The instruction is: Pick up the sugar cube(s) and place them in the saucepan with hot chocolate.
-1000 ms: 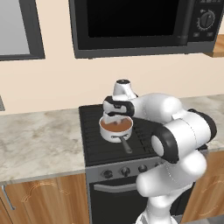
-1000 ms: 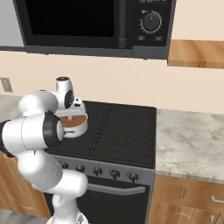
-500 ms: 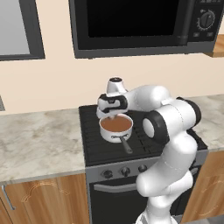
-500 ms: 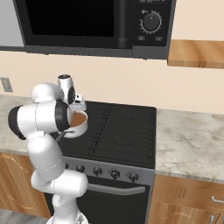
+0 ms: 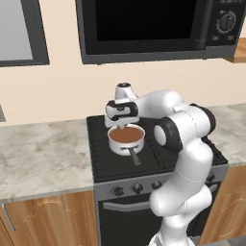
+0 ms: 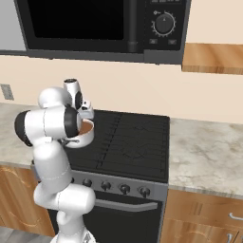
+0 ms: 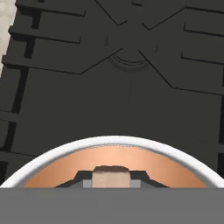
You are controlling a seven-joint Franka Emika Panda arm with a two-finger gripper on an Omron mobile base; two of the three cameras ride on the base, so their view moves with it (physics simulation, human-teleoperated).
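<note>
The saucepan (image 5: 127, 138) with hot chocolate stands on the front-left burner of the black stovetop (image 5: 158, 144), its dark handle (image 5: 134, 156) pointing toward the front. My gripper (image 5: 121, 126) hangs just above the pan's back-left rim, pointing down. In the hand view the gripper (image 7: 111, 181) is shut on a pale beige sugar cube (image 7: 111, 177), directly over the brown liquid (image 7: 65, 173) inside the pan's light rim (image 7: 113, 141). From the right base view, my arm hides most of the saucepan (image 6: 86, 131).
A black microwave (image 5: 149, 29) hangs over the stove. Speckled stone counter (image 5: 43, 156) runs to the left and counter (image 6: 204, 156) to the right. Oven knobs (image 6: 124, 188) line the front panel. A wooden shelf (image 6: 213, 58) juts from the wall at the right.
My hand has shifted a little left over the saucepan and the elbow has swung up. The saucepan has shifted slightly left and back.
</note>
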